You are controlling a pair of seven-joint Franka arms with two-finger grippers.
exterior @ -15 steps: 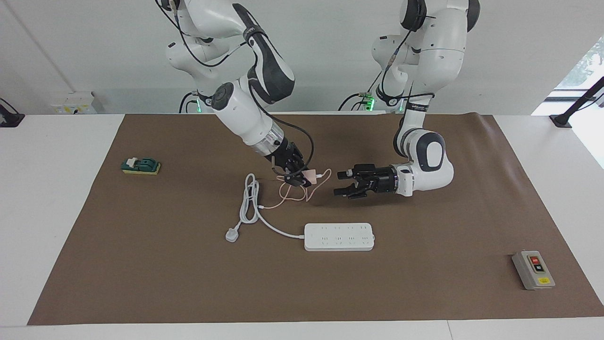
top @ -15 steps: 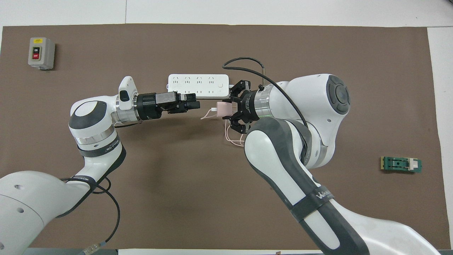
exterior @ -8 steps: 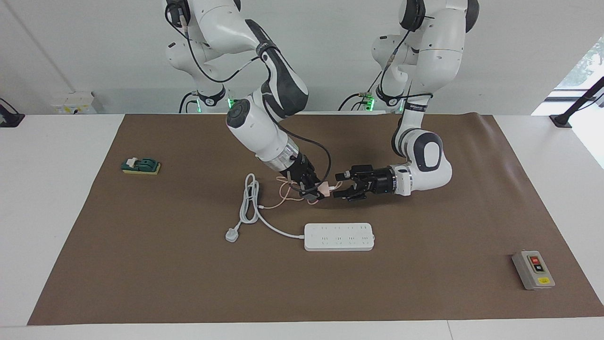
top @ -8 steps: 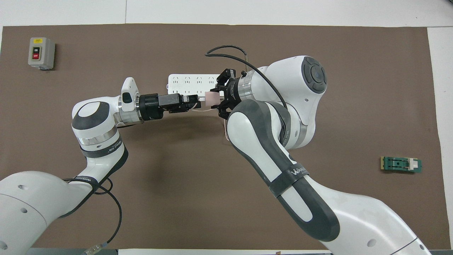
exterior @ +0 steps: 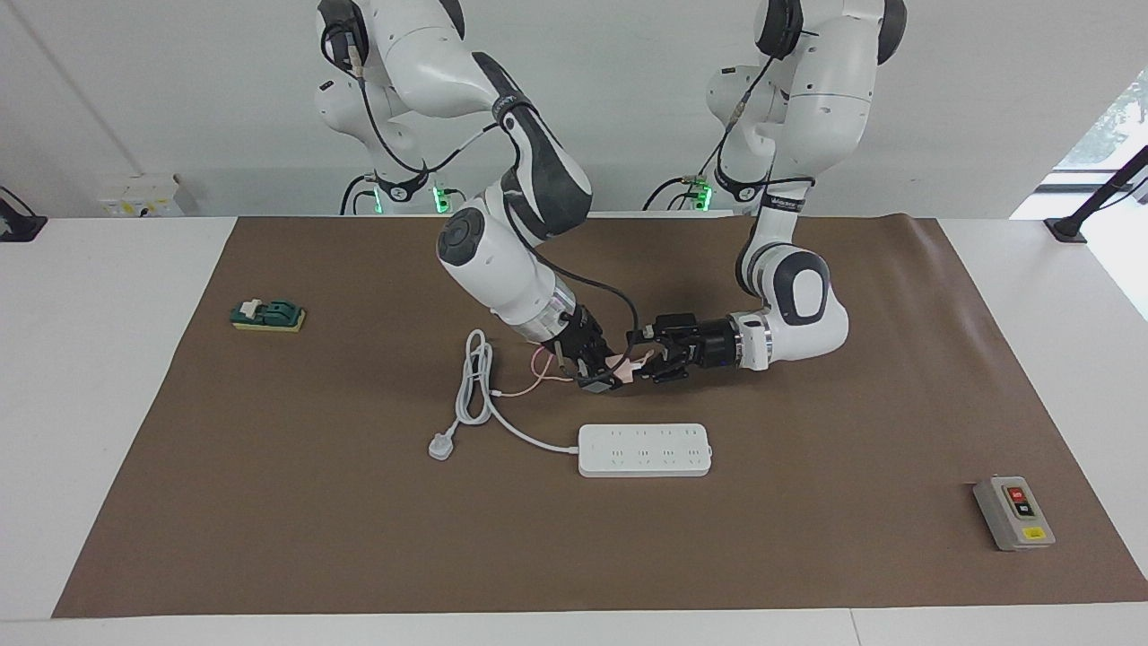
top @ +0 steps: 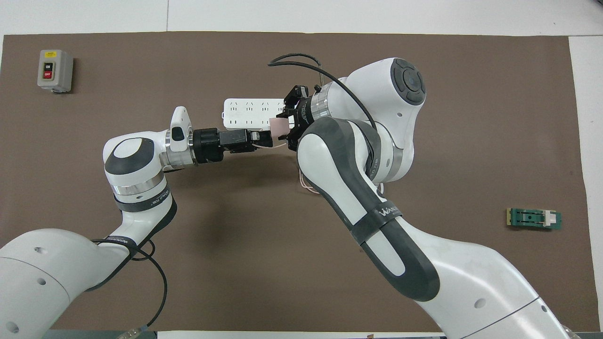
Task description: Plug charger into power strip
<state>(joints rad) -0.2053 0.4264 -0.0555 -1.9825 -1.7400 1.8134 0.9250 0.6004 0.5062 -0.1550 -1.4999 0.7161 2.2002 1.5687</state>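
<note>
My right jaws (exterior: 603,375) pinch the pink charger (exterior: 621,368) in the air above the bench (exterior: 807,538), nearer the robots than the power strip (exterior: 645,449). My left jaws (exterior: 647,357) stand spread right beside the charger.

Both my grippers meet mid-table over the mat (exterior: 807,556), on the robots' side of the power strip (exterior: 645,449).
My right gripper (exterior: 603,372) holds the charger (exterior: 621,367) up, my left gripper (exterior: 647,357) spread around it. Strip cord runs toward my right arm's end to its plug (exterior: 440,445). Button box (exterior: 1013,513) far out at my left arm's end, small block (exterior: 267,316) near at my right arm's end.
</note>
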